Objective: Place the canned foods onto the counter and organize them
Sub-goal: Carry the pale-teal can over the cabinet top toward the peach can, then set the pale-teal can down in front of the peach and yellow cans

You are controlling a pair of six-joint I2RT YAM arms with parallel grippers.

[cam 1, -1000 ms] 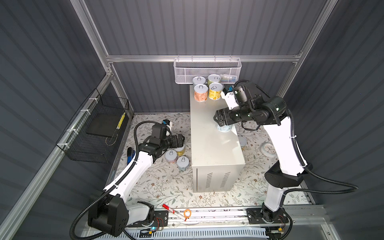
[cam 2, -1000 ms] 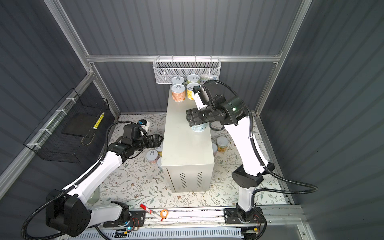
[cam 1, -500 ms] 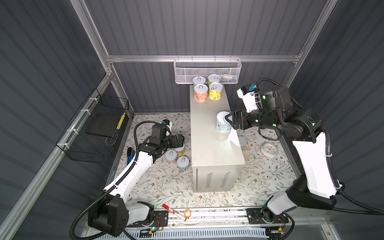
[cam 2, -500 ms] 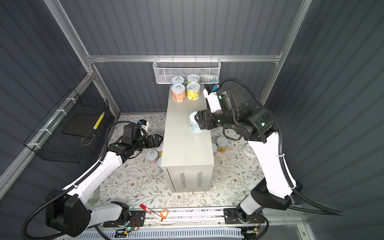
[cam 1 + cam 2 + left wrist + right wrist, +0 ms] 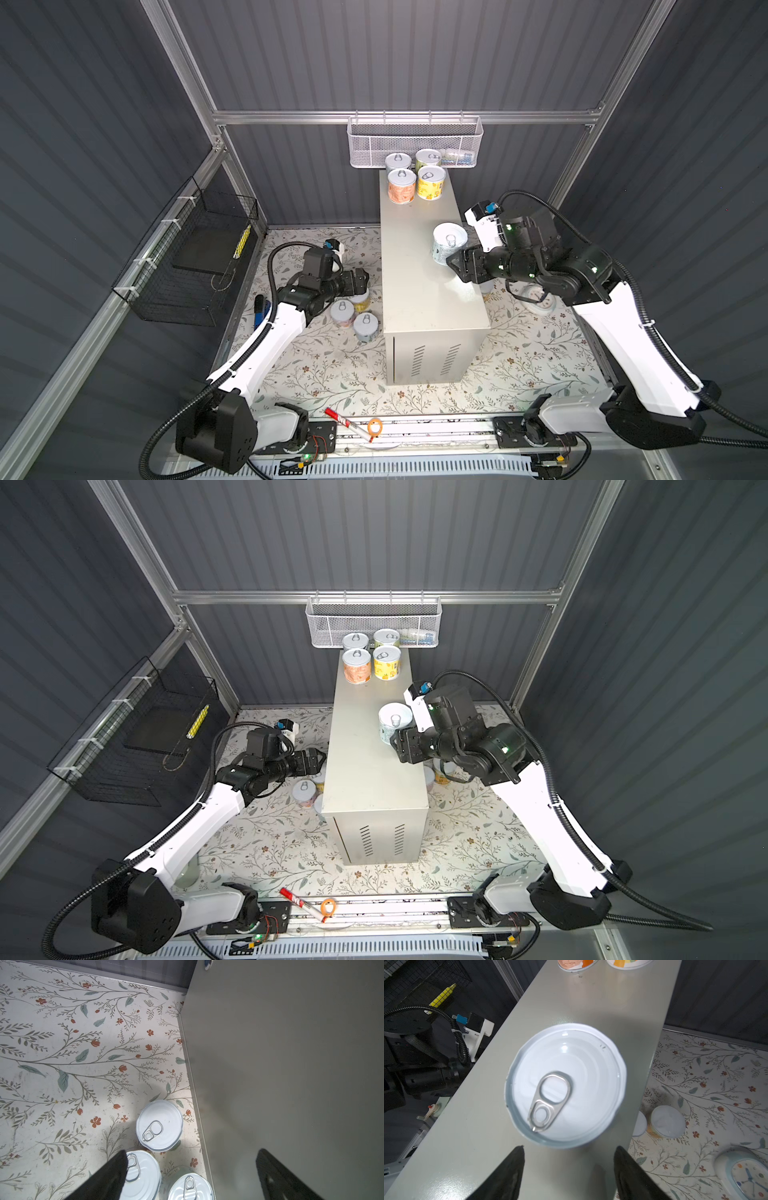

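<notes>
Off the counter's (image 5: 424,299) vented near end: marker (image 5: 347,420) and orange ring (image 5: 375,427), lying on the rail.

Left of the counter, on the floral floor (image 5: 332,365): three floor cans (image 5: 365,326), upright, close together, just beside the counter's left wall. Show in the left wrist view as silver pull-tab lids (image 5: 160,1125).

Over those cans: left gripper (image 5: 360,279). Hovers beside the counter's left wall, pointing toward it. Stands spread wide and pinches nothing; in the left wrist view one finger (image 5: 116,1167) overlaps a lid, while contact cannot be told.

Right of the counter, on the floor: two more cans (image 5: 442,771), partly hidden under the right arm, with a clock (image 5: 745,1174) further out from the counter.

At the counter's right edge, about midway along: right gripper (image 5: 455,264). Hangs over the counter top with fingers (image 5: 512,1167) parted and nothing between them.

Just past those fingertips: blue can (image 5: 449,247). Stands upright on the counter top, near the right edge, pull tab up, not gripped.

At the counter's far end: four cans in a tight two-by-two block. Puts the orange-pink can (image 5: 402,187) and yellow can (image 5: 431,183) in front, with two back cans (image 5: 397,160) behind.

Behind the counter's far end, on the wall: white basket (image 5: 415,141), above the back cans.
</notes>
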